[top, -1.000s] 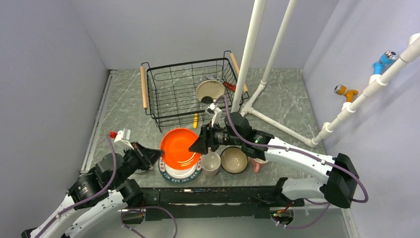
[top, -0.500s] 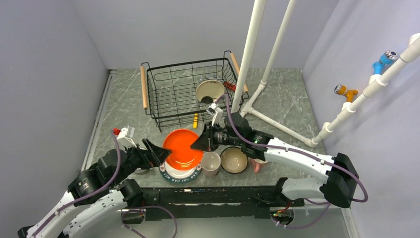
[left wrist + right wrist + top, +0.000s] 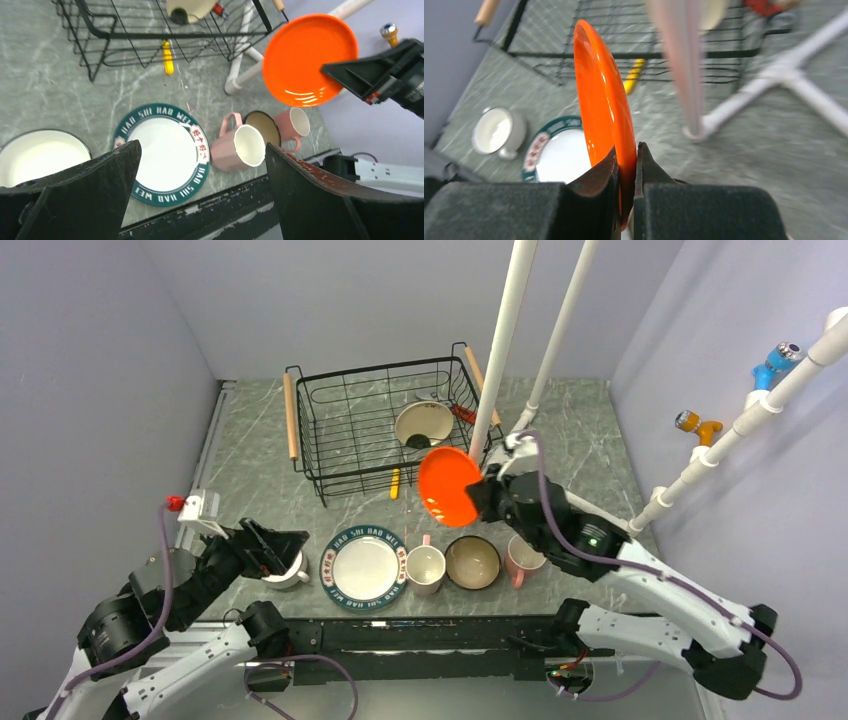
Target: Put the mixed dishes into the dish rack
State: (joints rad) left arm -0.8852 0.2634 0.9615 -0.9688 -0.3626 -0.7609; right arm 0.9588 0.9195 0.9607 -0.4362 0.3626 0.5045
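Clamped by its rim in the right tool (image 3: 478,498), an orange dish (image 3: 447,486), up on edge in the air just off the near right corner of the dish rack (image 3: 380,365), beside a white pipe (image 3: 497,360). Spread wide and empty, the left tool (image 3: 280,545), above a white cup (image 3: 290,572). Flat on the tabletop (image 3: 250,470), a plate (image 3: 165,150) lettered HAO SHI HAO WEI

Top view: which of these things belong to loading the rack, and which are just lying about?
Job in hand:
dish rack
orange dish, clamped in the right tool
patterned plate
pink mug beside the plate
second pink mug
dark bowl
white cup

Lying about:
yellow utensil
red-handled utensil
white pipe frame
blue fitting
orange fitting
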